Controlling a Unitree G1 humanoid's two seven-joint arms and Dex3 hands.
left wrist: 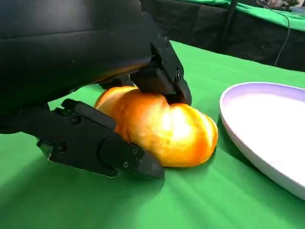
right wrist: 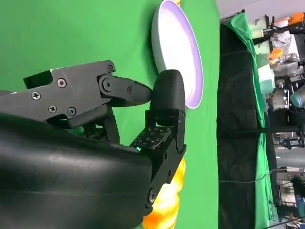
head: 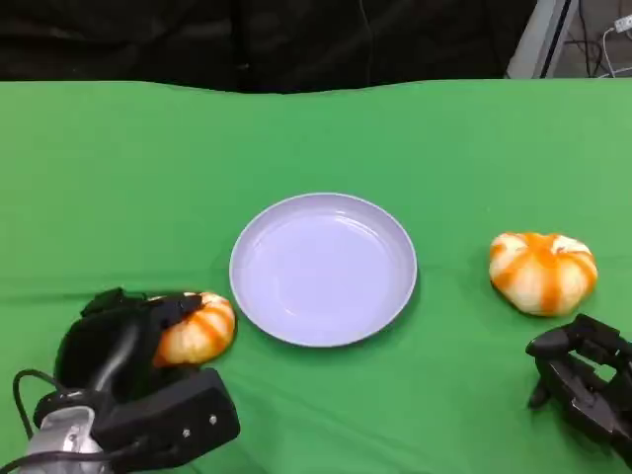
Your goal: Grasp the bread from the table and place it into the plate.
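Bread roll [head: 196, 331] sits on the green table [head: 118, 178] just left of the lavender plate [head: 323, 269], clasped by the left hand [head: 118, 346], fingers [left wrist: 102, 143] wrapped over top and side. Looks light, soft, squashable; best cupped gently around its middle. Second roll [head: 542, 272] lies right of plate, right hand [head: 583, 380] near it, curled on nothing.

The left hand [head: 123, 341] covers part of the bread [head: 197, 329] it holds near the desk's [head: 118, 178] front left corner. The right hand [head: 583, 380] runs off the picture's edge. In the left wrist view the plate [left wrist: 267, 129] is cut off.
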